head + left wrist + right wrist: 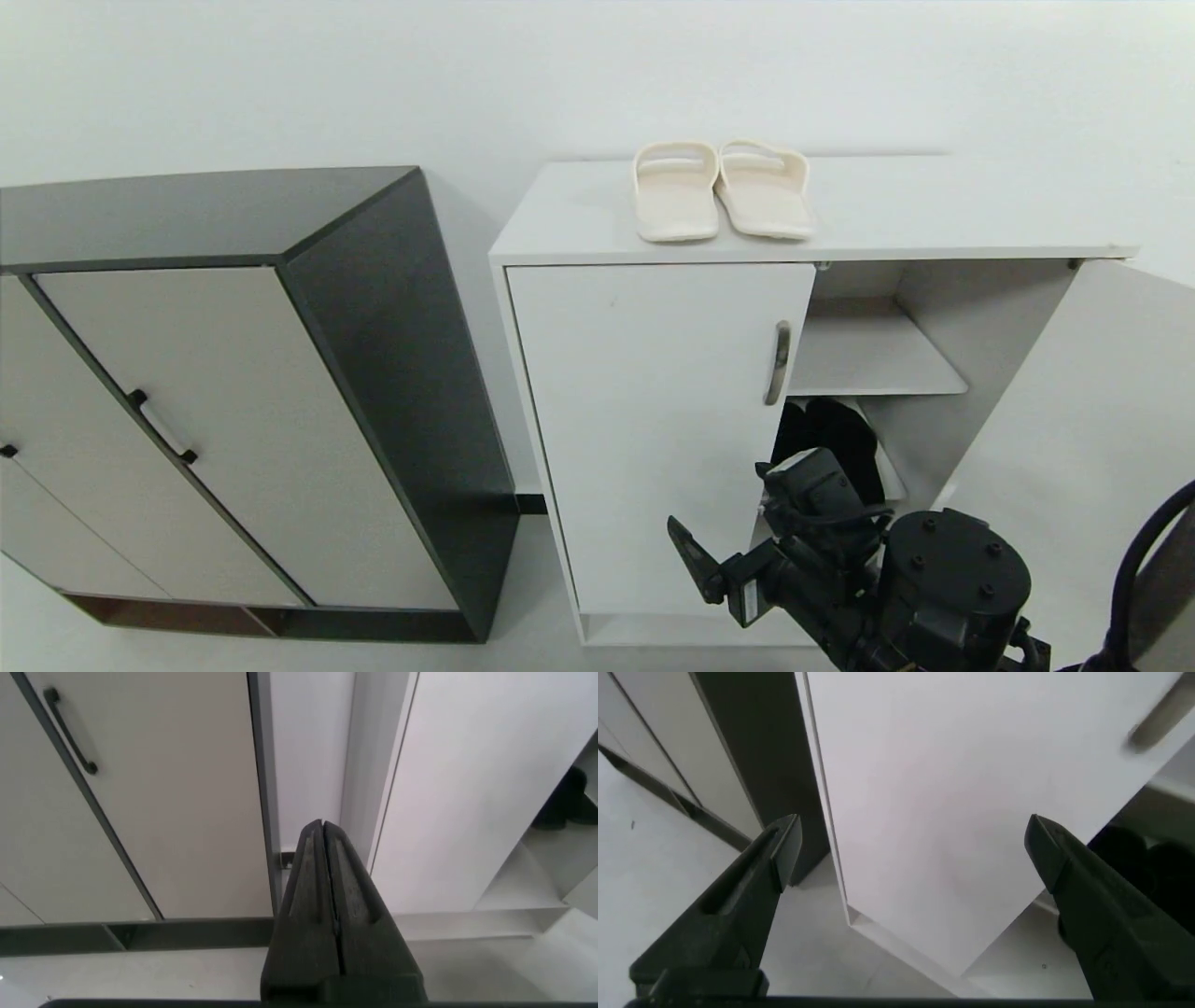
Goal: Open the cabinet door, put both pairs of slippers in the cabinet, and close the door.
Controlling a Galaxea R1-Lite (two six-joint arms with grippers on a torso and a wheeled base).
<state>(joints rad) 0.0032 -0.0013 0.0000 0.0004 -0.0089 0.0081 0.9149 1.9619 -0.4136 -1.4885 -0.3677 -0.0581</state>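
Observation:
A pair of cream slippers [719, 191] lies on top of the white cabinet [915, 210]. The cabinet's right door [1111, 411] stands swung open and its left door [653, 420] is closed. A pair of black slippers [840, 434] [1139, 859] sits inside on the lower level, below a bare shelf [868, 359]. My right gripper [913, 831] is open with nothing in it, low in front of the closed left door, near the black slippers. My left gripper [323, 835] is shut on nothing and faces the gap between the two cabinets.
A dark cabinet [373, 327] with pale doors [205, 411] stands close to the left of the white one. The left door carries a metal handle [778, 362] on its right edge. Pale floor lies in front of both cabinets.

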